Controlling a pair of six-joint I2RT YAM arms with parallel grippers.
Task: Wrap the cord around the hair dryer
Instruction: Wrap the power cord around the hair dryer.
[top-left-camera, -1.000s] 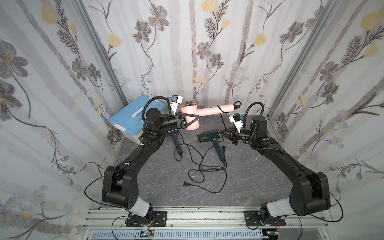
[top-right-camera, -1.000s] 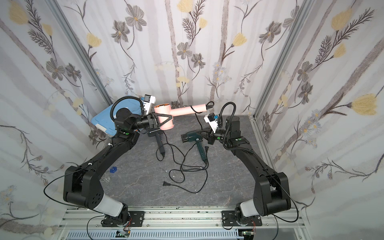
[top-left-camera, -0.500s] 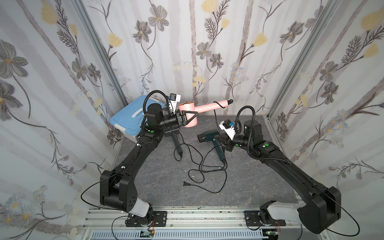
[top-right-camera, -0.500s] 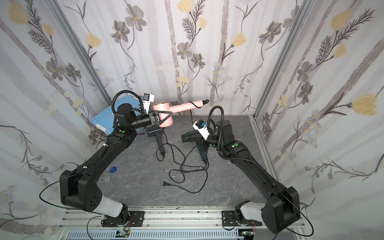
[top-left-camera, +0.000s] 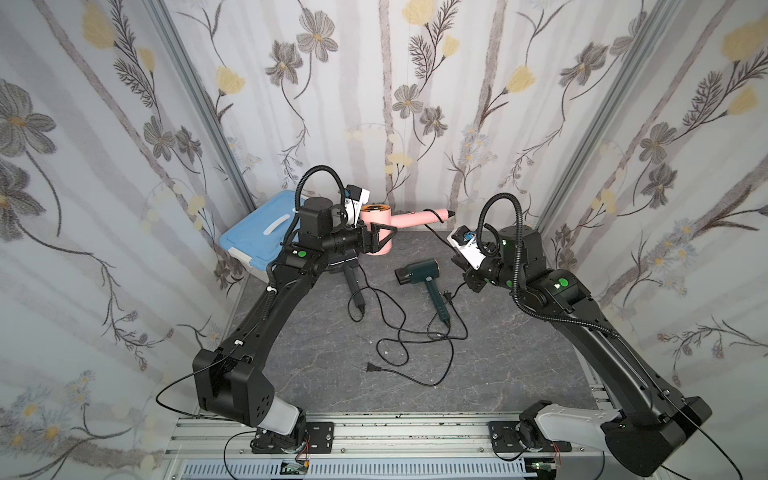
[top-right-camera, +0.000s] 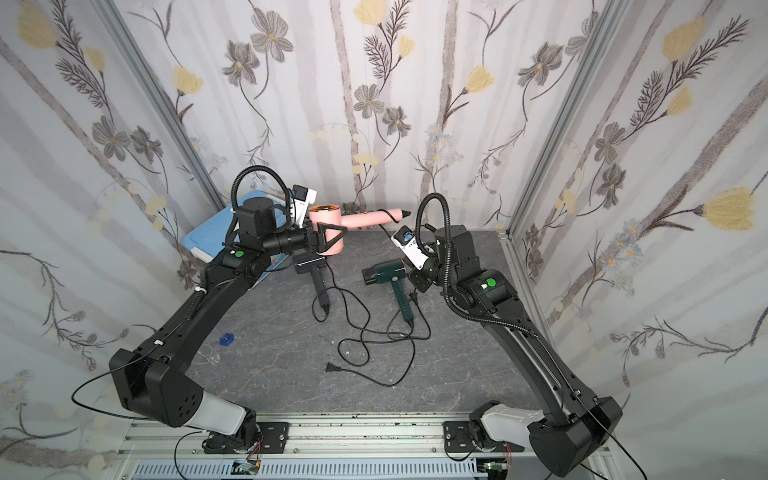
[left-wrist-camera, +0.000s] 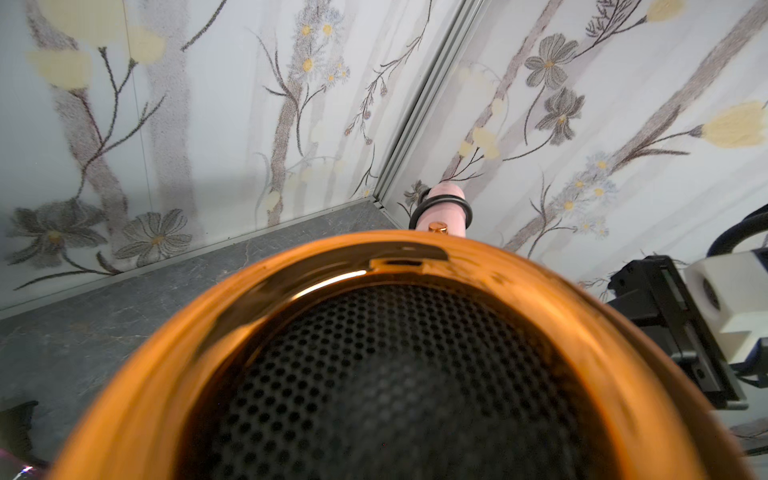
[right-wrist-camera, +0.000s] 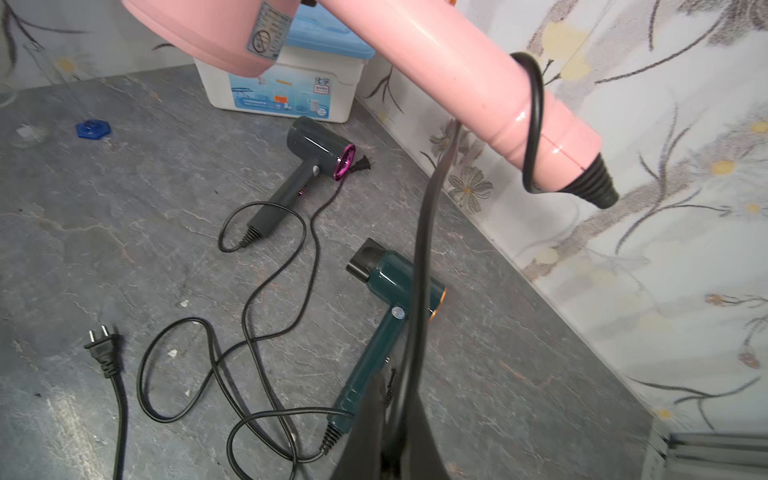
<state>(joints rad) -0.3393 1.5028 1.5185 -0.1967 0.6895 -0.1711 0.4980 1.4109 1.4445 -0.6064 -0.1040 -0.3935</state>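
Observation:
My left gripper (top-left-camera: 375, 237) is shut on the barrel of the pink hair dryer (top-left-camera: 409, 219), holding it in the air above the back of the table, handle pointing right. In the left wrist view its copper-rimmed rear grille (left-wrist-camera: 395, 374) fills the frame and hides the fingers. The black cord (right-wrist-camera: 536, 120) is looped round the far end of the handle (left-wrist-camera: 442, 208). From there it runs taut down to my right gripper (right-wrist-camera: 395, 449), which is shut on it. In both top views the right gripper (top-left-camera: 459, 264) (top-right-camera: 412, 275) sits below and right of the handle tip.
A dark green hair dryer (top-left-camera: 424, 272) and a dark grey one (top-left-camera: 349, 270) lie on the grey table. Their loose cords tangle in the middle, ending in a plug (top-left-camera: 372, 368). A white box with a blue lid (top-left-camera: 257, 239) stands at the back left. A small blue piece (top-right-camera: 225, 339) lies left.
My right arm has swung, its elbow coming forward, and its gripper has shifted a little right with the cord. The pink dryer's handle tip has edged left.

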